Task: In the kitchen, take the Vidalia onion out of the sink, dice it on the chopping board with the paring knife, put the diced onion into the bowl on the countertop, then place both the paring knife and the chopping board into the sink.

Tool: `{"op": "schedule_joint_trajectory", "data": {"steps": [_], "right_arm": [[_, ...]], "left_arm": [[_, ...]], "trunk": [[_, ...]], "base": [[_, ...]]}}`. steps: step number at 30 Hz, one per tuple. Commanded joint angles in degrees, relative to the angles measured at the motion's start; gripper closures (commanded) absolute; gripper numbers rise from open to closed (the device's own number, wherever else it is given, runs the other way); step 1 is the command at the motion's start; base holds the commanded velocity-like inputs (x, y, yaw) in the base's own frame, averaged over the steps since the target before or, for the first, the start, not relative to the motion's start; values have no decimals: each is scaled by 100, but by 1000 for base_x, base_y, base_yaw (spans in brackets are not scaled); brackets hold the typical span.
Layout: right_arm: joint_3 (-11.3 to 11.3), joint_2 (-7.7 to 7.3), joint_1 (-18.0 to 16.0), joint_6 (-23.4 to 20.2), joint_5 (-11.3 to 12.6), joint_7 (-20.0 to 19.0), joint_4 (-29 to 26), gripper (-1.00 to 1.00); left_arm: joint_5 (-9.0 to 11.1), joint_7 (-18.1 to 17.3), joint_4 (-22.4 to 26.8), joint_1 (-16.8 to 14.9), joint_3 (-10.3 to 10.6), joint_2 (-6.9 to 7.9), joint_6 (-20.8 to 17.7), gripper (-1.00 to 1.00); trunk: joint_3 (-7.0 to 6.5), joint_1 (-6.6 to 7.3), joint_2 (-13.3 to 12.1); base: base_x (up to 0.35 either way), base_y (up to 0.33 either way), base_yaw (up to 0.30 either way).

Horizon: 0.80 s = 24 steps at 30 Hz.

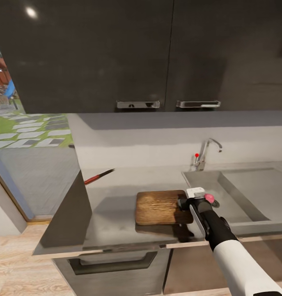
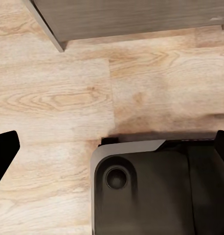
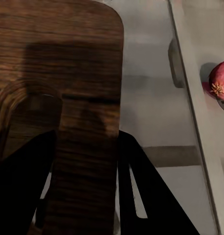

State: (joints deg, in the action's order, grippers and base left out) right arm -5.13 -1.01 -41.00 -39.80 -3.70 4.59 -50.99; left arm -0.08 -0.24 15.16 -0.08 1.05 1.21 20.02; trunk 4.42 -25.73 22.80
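The dark brown chopping board (image 1: 159, 206) hangs just above the grey countertop (image 1: 112, 205) and casts a shadow on it. My right gripper (image 1: 183, 204) is shut on the board's right edge. In the right wrist view its dark fingers (image 3: 24, 186) straddle the board (image 3: 58, 88). The pinkish-red Vidalia onion (image 1: 209, 199) (image 3: 220, 84) lies in the sink (image 1: 239, 193), just right of the gripper. The red-handled paring knife (image 1: 99, 176) lies at the counter's back left. My left gripper (image 2: 112, 147) is open over the wooden floor. The bowl is out of view.
A chrome tap with a red knob (image 1: 203, 155) stands behind the sink. Dark wall cabinets (image 1: 141, 53) hang above the counter. The counter's left end (image 1: 71, 209) meets a glass door. The robot's base (image 2: 156, 191) sits below my left gripper.
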Motion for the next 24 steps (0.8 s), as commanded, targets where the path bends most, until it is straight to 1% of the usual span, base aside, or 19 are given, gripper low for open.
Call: {"op": "schedule_joint_trajectory", "data": {"steps": [1, 6, 16, 20, 24], "right_arm": [[-23, -3, -5, -37, -34, 7, -7, 100], [-23, 1, -5, -37, -34, 7, -8, 100], [-24, 6, -5, -37, -28, 5, -5, 100], [-24, 5, -5, -37, -26, -66, -3, 100], [-21, 1, -5, -37, -29, -226, 0, 100]], "left_arm": [[-1, -2, 5, -1, 10, 2, 11, -100], [-1, -2, 5, -1, 10, 2, 11, -100], [-1, -2, 5, -1, 10, 2, 11, -100], [-1, -2, 5, -1, 10, 2, 11, -100], [-1, -2, 5, -1, 10, 2, 11, -100]], "trunk": [[12, -5, 12], [12, -5, 12], [12, -5, 12], [12, -5, 12], [12, -5, 12]], "base": [[147, 72, 0], [82, 36, 0], [7, 3, 0], [0, 0, 0], [0, 0, 0]]}}
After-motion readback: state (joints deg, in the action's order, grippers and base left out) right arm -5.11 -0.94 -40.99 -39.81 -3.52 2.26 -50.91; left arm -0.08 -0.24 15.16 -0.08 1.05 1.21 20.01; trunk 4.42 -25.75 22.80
